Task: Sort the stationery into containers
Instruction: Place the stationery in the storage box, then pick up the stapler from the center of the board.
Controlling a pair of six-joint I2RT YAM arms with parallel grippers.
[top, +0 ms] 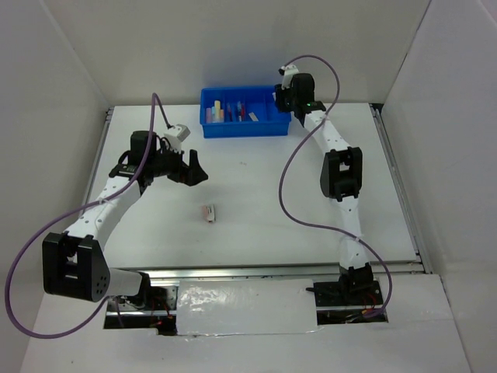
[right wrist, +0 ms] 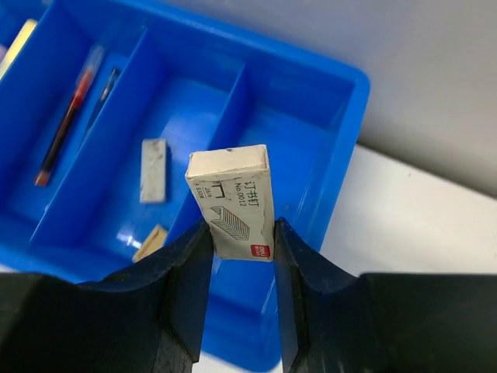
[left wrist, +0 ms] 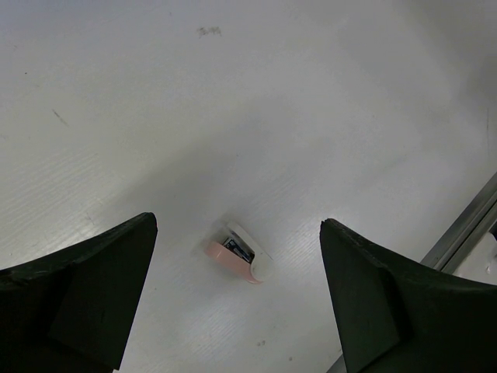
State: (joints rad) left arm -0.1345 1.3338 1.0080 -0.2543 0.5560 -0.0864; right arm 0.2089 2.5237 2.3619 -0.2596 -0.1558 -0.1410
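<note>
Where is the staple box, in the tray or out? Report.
Out. The staple box sits clamped between the right gripper's jaws, above the blue tray.

tray (right wrist: 342, 101) 1 | pens (right wrist: 66, 128) 2 | erasers (right wrist: 154, 171) 2 | staple box (right wrist: 237, 206) 1 | pink-white item (left wrist: 241, 252) 1

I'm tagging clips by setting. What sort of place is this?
Probably a robot test cell in a lab: white panels surround a white table, a left arm and right arm are bolted at its near edge, and a blue tray holds pens.
</note>
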